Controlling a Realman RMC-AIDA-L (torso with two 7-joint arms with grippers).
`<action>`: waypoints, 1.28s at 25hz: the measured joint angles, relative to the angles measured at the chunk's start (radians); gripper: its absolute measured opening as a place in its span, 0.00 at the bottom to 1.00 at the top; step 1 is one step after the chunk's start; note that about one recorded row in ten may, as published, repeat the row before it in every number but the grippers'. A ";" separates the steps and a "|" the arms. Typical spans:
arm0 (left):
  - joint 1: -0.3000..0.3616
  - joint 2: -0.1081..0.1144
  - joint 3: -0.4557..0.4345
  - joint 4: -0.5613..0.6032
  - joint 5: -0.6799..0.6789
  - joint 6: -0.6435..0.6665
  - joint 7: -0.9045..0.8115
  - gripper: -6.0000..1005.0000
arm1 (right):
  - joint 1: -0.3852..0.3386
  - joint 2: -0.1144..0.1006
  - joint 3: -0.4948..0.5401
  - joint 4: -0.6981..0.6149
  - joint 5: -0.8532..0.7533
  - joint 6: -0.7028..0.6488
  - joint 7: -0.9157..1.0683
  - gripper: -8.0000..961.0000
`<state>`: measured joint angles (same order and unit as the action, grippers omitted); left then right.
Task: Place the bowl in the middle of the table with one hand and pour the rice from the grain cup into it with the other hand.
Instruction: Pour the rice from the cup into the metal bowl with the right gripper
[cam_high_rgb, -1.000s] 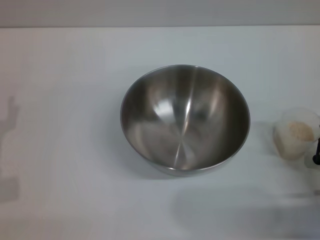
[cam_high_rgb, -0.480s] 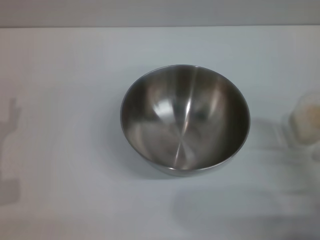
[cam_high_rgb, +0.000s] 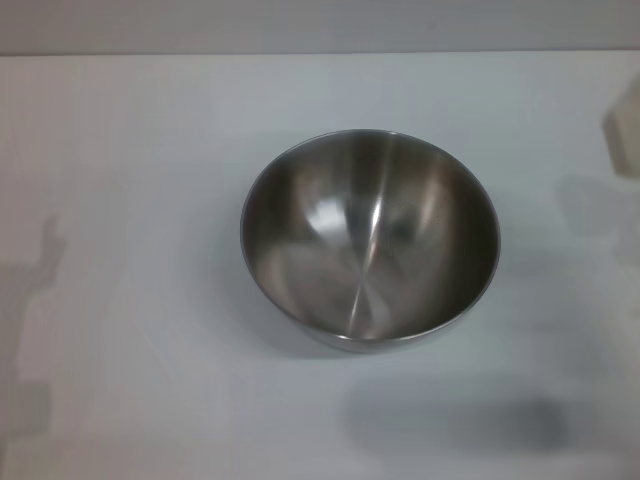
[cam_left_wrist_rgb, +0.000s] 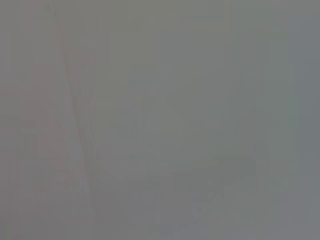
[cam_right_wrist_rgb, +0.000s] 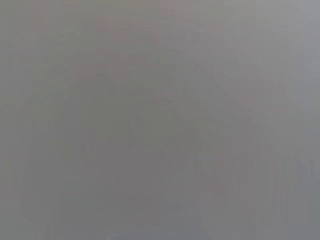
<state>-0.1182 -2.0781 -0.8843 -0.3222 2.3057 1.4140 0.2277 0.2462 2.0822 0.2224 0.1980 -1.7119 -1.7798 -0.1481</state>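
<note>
Noted a plain white table (cam_high_rgb: 140, 130) filling nearly all of the head view. Traced its far edge as a straight, level line close to the top of that view. Recorded beyond the edge a narrow grey strip (cam_high_rgb: 320, 25), flat and featureless; could not tell whether wall or backdrop. Saw no floor or window. Judged the light soft and even, with no hard glare on the tabletop. Logged three faint shadows lying on the white surface: a tall shadow (cam_high_rgb: 30, 300) at the left margin, a broad smudge (cam_high_rgb: 450, 420) near the front edge, and a pale patch (cam_high_rgb: 590, 200) toward the right. Found both wrist views a uniform dull grey, nothing distinguishable.
</note>
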 joint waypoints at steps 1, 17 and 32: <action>0.000 0.000 0.000 0.000 0.000 0.000 0.000 0.83 | 0.023 0.000 0.000 -0.005 0.000 0.004 -0.012 0.02; 0.025 0.000 0.052 -0.010 0.000 0.000 -0.025 0.83 | 0.266 0.006 -0.062 0.093 -0.107 0.254 -0.558 0.02; 0.017 0.000 0.060 -0.012 0.000 -0.009 -0.041 0.83 | 0.192 0.010 -0.065 0.222 -0.318 0.276 -1.448 0.02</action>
<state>-0.1012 -2.0785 -0.8238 -0.3345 2.3057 1.4048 0.1862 0.4382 2.0925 0.1579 0.4196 -2.0297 -1.5036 -1.5961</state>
